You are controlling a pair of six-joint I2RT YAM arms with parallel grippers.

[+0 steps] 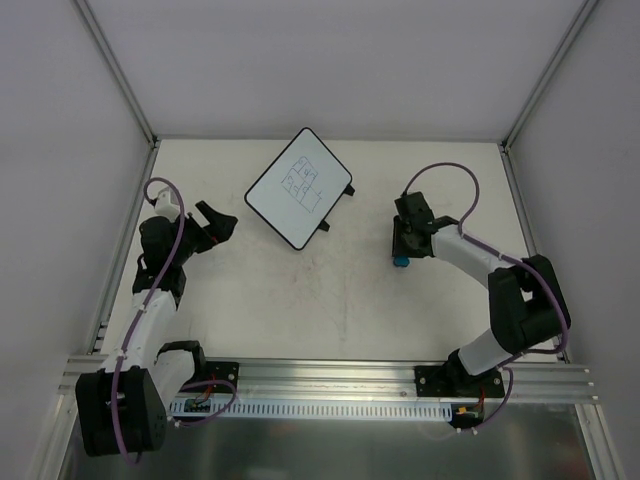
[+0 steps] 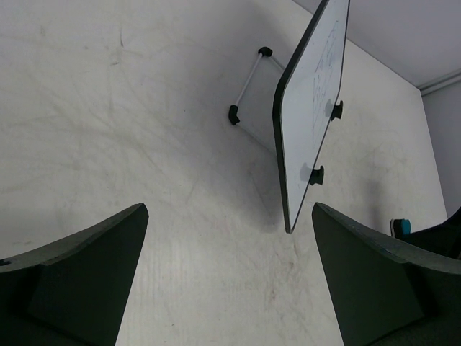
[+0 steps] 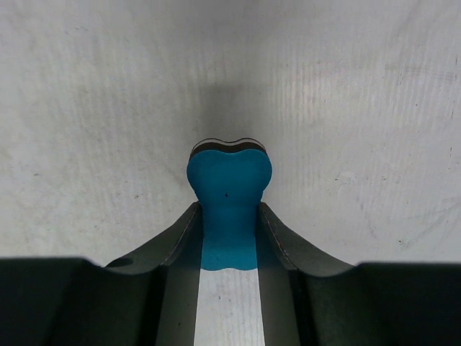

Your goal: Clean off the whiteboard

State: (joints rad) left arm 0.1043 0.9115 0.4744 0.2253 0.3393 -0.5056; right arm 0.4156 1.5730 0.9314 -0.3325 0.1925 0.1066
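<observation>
The whiteboard [image 1: 298, 187] sits at the back middle of the table, white with a thin black rim and thin dark scribbles, two black tabs on its right edge. The left wrist view shows it nearly edge-on [image 2: 311, 108], tilted up. My left gripper [image 1: 215, 225] is open and empty, left of the board and apart from it; its jaws stand wide [image 2: 229, 213]. My right gripper [image 1: 402, 248] is right of the board, low at the table, shut on the blue eraser [image 3: 229, 189]. The eraser's tip shows below the gripper [image 1: 401, 262].
A thin white bar with black ends [image 2: 248, 83] lies behind the board, seemingly its prop. Metal frame posts [image 1: 120, 70] and grey walls bound the table at back and sides. An aluminium rail [image 1: 330, 378] runs along the near edge.
</observation>
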